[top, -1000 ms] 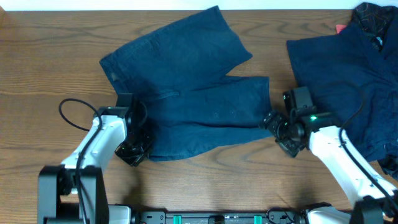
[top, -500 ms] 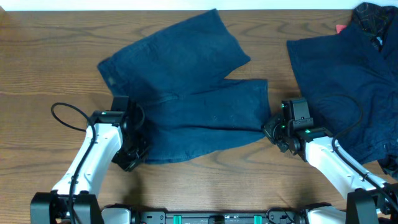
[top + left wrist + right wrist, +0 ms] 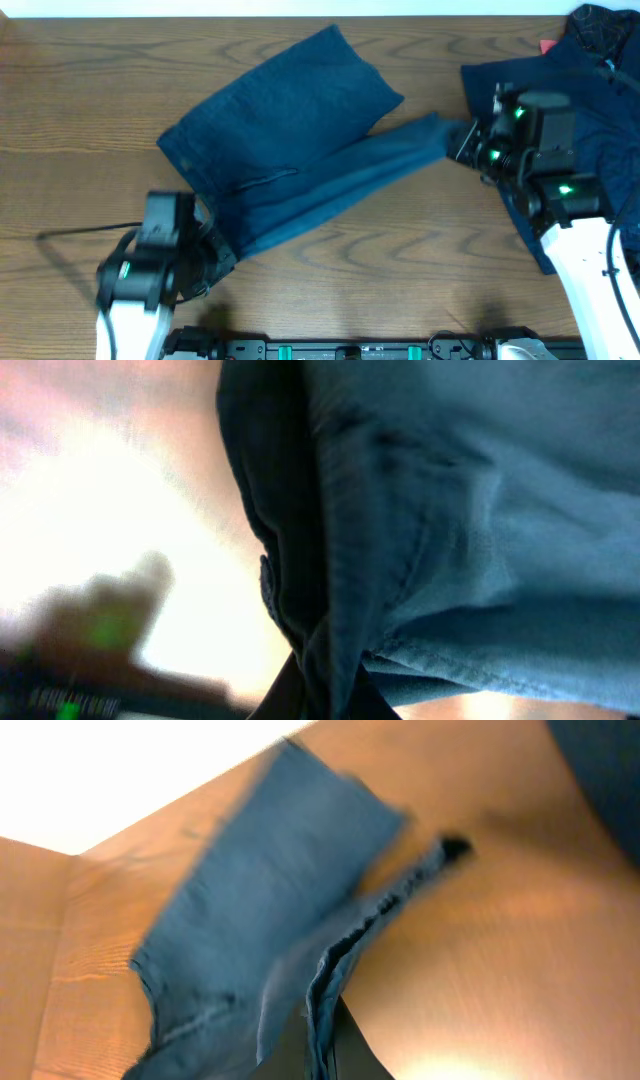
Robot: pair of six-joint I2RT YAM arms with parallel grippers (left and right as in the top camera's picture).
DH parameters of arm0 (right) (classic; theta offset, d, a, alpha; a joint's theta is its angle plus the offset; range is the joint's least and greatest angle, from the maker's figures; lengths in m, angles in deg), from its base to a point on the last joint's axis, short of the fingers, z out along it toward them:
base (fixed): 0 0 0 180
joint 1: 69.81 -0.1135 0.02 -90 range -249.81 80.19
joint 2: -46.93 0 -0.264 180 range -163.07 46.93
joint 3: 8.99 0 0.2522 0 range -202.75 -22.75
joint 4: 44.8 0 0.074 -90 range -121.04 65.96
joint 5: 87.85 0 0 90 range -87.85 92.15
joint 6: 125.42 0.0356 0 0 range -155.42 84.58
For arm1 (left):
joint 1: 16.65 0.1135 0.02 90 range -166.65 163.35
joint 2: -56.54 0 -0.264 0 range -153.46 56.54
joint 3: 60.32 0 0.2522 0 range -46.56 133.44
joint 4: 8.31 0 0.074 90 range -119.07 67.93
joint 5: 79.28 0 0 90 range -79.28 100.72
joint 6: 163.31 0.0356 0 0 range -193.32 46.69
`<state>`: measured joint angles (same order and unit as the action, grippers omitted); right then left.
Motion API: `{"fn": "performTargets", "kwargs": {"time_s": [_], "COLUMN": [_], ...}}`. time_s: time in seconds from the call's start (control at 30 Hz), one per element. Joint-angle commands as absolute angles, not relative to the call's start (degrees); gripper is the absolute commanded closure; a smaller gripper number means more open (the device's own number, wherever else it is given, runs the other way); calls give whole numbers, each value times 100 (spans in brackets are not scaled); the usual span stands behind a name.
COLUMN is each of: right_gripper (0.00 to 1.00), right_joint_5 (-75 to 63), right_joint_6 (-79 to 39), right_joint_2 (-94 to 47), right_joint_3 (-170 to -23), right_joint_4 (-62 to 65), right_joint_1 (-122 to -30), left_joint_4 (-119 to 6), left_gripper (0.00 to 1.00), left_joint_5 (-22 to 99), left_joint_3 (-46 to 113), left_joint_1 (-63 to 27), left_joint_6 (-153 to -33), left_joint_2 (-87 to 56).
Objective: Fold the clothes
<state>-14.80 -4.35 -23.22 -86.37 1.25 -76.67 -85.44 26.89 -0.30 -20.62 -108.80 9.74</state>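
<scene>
Navy shorts (image 3: 290, 140) within both grippers (image 3: 208, 258) (image 3: 462, 142)

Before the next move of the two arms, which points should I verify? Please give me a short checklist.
1. Left gripper grips the shorts: ok, the left wrist view shows cloth pinched.
2. Right gripper grips the other end of the same edge: ok.
3. Held edge runs straight between both grippers: ok in the overhead view.
4. Right gripper free of the second garment: cannot tell, it is right at that garment's edge.
5. Rest of the shorts lies flat on the table: ok.
</scene>
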Motion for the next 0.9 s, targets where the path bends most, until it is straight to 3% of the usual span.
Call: {"fn": "performTargets", "kwargs": {"time_s": [0.0,0.17,0.4,0.87], "right_gripper": [99,99,99,99], "right_joint_5": [-634,-599,-531,-236], "right_joint_6": [-1272,-1475,-1982,-2461], "right_joint_2": [-2613,-3431,-4864,-7642], "right_joint_3": [-9175,-9301,-9417,-11109], "right_joint_4": [-248,-2073,-4412,-4679], "right_joint_1": [-7798,-8244,-8812,-9260], "left_joint_4": [-8356,-7268,-5950,-3174], "left_gripper": [94,94,94,94], "left_joint_5": [1497,223,-124,-199], "left_joint_3": [-58,-60,-60,-60], "left_joint_1": [-1998,-1994,-1948,-1100], "left_joint_6": [-11147,-11523,-11612,-12036], "left_joint_2": [1601,1737,489,-2663]}}
